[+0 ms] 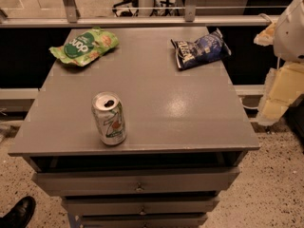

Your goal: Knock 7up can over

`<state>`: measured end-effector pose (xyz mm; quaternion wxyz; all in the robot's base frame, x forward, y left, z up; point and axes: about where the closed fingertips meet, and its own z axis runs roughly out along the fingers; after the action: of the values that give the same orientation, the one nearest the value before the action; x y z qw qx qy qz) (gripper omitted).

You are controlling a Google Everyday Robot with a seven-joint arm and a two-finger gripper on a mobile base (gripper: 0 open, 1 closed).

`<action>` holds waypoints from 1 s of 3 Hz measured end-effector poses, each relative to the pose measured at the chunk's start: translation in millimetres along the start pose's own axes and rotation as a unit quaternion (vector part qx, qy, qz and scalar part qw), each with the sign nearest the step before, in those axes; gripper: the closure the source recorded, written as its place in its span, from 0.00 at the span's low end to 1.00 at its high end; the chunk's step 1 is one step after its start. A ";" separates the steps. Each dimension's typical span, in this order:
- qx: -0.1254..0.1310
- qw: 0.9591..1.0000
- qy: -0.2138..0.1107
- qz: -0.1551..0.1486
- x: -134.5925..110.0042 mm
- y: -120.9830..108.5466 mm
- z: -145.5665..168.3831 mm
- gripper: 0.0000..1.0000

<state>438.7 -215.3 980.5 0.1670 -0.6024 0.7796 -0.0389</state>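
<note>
Lying crinkled at the far left of the smooth grey bench point(185, 118) is a green snack bag point(83, 45). The cylindrical aluminium 7up can point(109, 118), green-lettered, stands upright near-left. A glossy blue bag point(200, 51) lies far right. The cream hand point(281, 91) hangs beyond the right edge; it is open and empty.

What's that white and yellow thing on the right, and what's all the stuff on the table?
That is a robot's arm, seen by one camera looking down at a grey drawer table. Its cream gripper hangs beside the table's right edge, away from everything on it. Near the front stands an opened 7up can, upright. A green snack bag lies back left, a blue chip bag back right. Someone's black shoe peeks in bottom left.
</note>
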 end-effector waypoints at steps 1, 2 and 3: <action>-0.007 0.999 -0.038 0.007 -18.4 2.8 10.1 0.00; -0.035 0.989 -0.139 0.024 -73.8 15.8 48.6 0.00; -0.062 0.966 -0.247 0.036 -135.5 25.2 77.2 0.00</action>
<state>468.7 -68.6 930.2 0.3178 -0.5737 0.7365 0.1656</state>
